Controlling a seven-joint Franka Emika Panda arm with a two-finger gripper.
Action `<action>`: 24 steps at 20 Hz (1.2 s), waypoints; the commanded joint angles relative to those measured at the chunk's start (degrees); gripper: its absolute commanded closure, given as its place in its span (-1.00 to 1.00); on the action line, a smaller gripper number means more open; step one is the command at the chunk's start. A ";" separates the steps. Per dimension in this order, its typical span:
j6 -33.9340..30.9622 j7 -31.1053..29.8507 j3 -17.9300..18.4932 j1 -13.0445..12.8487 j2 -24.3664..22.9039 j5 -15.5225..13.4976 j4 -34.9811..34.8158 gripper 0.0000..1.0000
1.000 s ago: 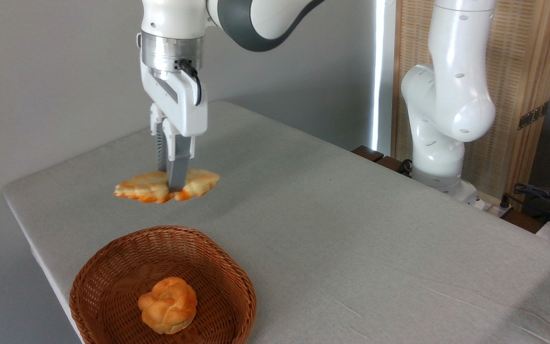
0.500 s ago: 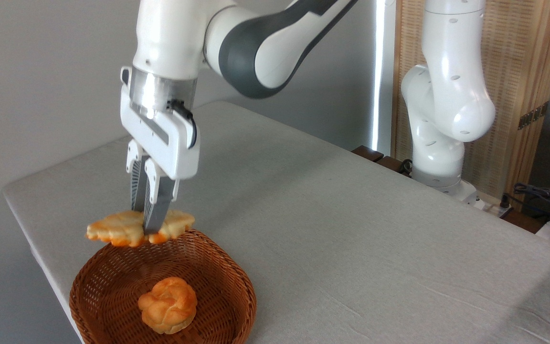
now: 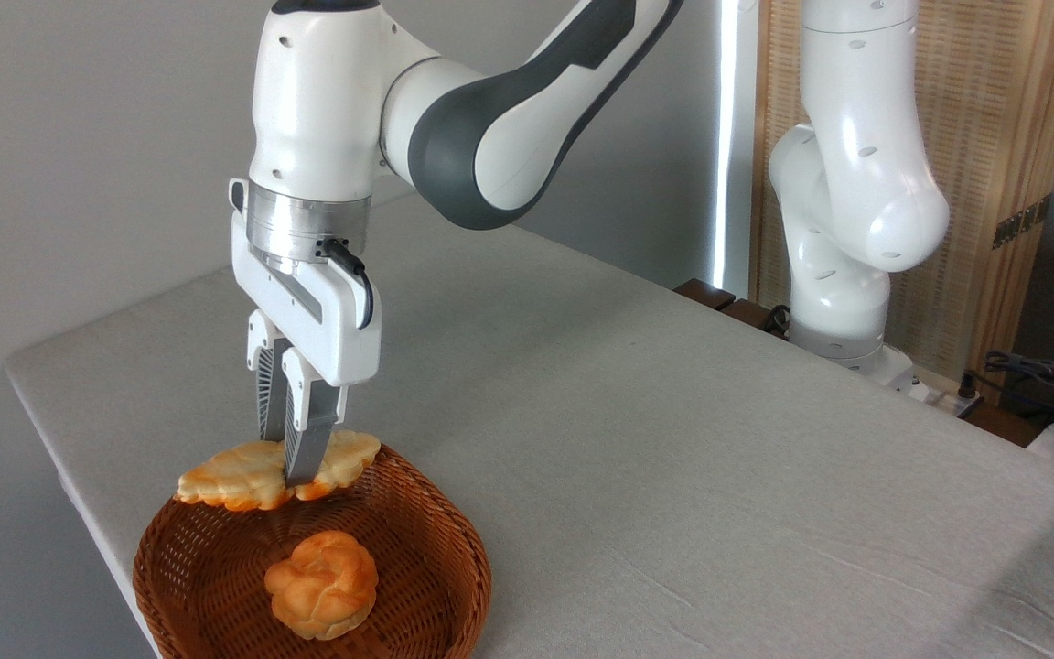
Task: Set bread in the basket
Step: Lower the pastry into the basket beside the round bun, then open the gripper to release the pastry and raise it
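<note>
The long, flat golden bread (image 3: 243,478) hangs level over the back rim of the round brown wicker basket (image 3: 454,567) at the lower left. My gripper (image 3: 292,476) points down at a slight tilt and is shut on the middle of the bread, whose two ends stick out left and right of the fingers. A small round knotted bun (image 3: 321,583) lies inside the basket, in front of and below the held bread.
The basket sits near the table's (image 3: 673,458) front left corner, close to the left edge. The arm's white base (image 3: 843,275) stands at the table's far right edge, with cables (image 3: 1039,375) beyond it.
The gripper has carried the bread from over the bare table toward the camera and down, and now holds it over the basket's back rim.
</note>
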 commanded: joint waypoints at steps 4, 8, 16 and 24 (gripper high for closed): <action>0.53 0.56 0.53 -0.35 1.48 -0.90 1.22 -1.00; 0.53 0.56 0.53 -0.35 1.65 -0.98 1.57 -1.00; 0.44 0.12 0.62 -0.26 1.48 -0.98 3.07 -1.00; -13.15 -0.50 2.12 -0.35 -1.78 -0.28 6.05 -1.00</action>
